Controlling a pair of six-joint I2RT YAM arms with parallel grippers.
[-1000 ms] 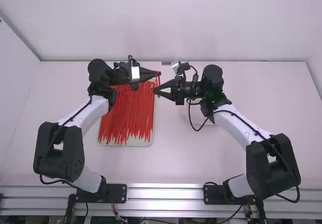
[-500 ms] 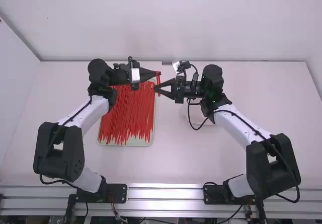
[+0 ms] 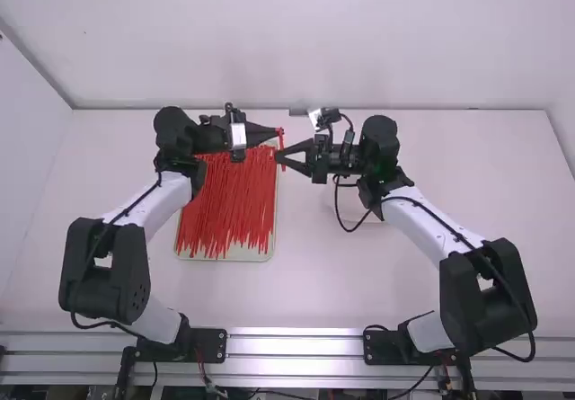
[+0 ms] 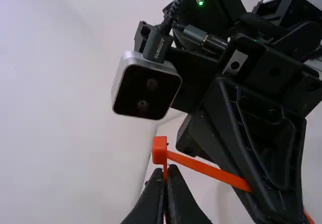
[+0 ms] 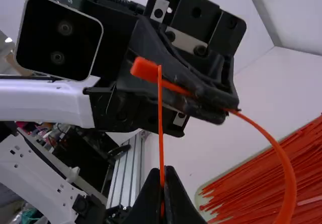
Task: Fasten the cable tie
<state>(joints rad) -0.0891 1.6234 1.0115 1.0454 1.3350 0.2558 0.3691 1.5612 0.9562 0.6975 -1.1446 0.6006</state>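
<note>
A red cable tie [image 3: 282, 143] hangs above the table's far middle, held between both grippers. My left gripper [image 3: 275, 133] is shut on the strap just below the square head [image 4: 159, 151]. From the head, the strap [image 4: 209, 171] runs across to the right gripper [image 4: 251, 148]. My right gripper [image 3: 279, 156] is shut on a straight stretch of strap [image 5: 160, 123] that leads up to the head [image 5: 143, 68]. The rest of the strap [image 5: 274, 146] curves away past the left gripper [image 5: 186, 95]. Whether the tail passes through the head I cannot tell.
A flat tray [image 3: 269, 243] holding several loose red cable ties [image 3: 229, 202] lies on the table under the left arm; the same ties [image 5: 282, 196] show behind the curved strap. A black cable [image 3: 346, 220] hangs in a loop beside the right arm's wrist.
The right gripper has barely moved. The left arm has shifted a little to the left.
</note>
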